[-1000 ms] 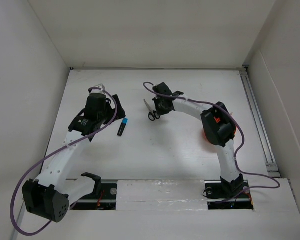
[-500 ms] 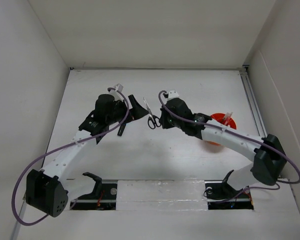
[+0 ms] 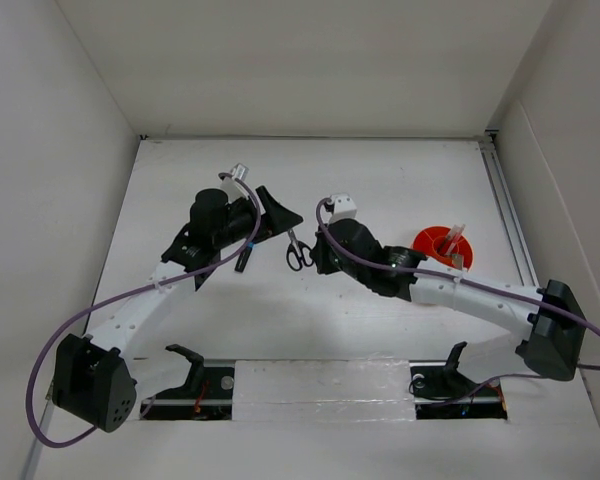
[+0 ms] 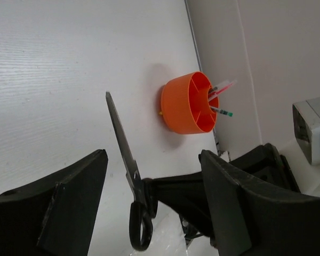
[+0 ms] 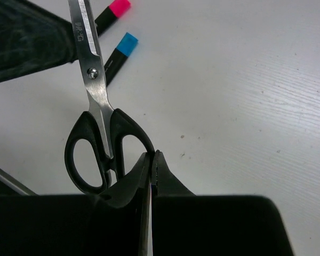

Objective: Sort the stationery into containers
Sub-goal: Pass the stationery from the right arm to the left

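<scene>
With right gripper clamped shut on a handle loop of black-handled scissors, mid-table between the arms, and left gripper wide open, empty, straddling the blade: close left squarely near the pivot, free right only once firm, then carry toward orange cup.

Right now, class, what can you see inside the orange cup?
Inner dividers split the orange cup into sections. A few thin pens stick out at one side, beside a green-tipped pen. The cup's wall hides its floor and the pens' lower ends, so smaller items cannot be ruled out.
</scene>
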Controlling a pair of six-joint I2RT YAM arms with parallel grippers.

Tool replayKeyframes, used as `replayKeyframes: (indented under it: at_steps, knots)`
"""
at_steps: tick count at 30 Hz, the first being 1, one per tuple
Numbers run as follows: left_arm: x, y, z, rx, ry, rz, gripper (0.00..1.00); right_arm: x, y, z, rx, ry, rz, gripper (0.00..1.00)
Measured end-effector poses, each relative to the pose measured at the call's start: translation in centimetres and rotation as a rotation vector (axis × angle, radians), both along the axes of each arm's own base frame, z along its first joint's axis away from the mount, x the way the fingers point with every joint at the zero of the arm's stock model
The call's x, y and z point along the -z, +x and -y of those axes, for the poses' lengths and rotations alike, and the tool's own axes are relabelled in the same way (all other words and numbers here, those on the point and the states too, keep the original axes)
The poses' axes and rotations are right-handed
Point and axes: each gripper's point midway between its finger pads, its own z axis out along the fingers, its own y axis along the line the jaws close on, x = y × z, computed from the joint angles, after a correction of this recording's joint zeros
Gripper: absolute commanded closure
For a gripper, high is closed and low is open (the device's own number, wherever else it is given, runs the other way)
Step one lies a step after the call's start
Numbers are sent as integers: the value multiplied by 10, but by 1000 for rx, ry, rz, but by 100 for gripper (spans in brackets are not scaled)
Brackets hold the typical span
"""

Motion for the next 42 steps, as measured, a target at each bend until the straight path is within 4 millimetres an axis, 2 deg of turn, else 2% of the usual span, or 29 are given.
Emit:
replayKeyframes:
  at_steps: [2,3,4,6,11,12,14,22,23,24,27,32,37,40,42]
  knots:
    - [3,-1,0,-1,0,-9,39,-1,-6,-4,-8,-6,10,100]
    - [4,-1,0,-2,0,-14,43,-2,-8,-6,-8,-8,16,100]
    - [5,-1,0,-2,1,-17,52,-3,-10,-7,-9,-9,21,100]
    - [6,-2,0,-2,0,-21,62,-5,-13,-10,-9,-9,31,100]
    - [6,-3,0,5,-4,-24,78,-10,-10,-7,13,-8,50,100]
    - [5,-4,1,8,-6,-25,90,-11,-9,-6,20,-10,53,100]
    - [5,-4,1,12,-7,-26,100,-12,-7,-5,31,-10,60,100]
    - [-2,-4,4,30,-31,-3,100,-17,-6,-4,36,-8,65,100]
    - [-4,-4,4,31,-36,5,100,-18,-4,-3,40,-3,66,97]
    - [-6,-4,4,33,-40,12,100,-20,-4,-3,37,3,64,83]
    - [-13,-5,5,44,-49,37,100,-32,-2,2,34,46,67,63]
    - [-15,-5,5,51,-48,57,100,-71,-1,14,46,144,119,51]
    - [-20,1,6,28,-43,122,100,-88,-7,30,64,167,143,50]
    - [-16,0,26,28,9,170,100,-100,-16,54,89,176,161,47]
    - [-13,-6,56,70,50,208,100,-114,-25,76,115,191,181,47]
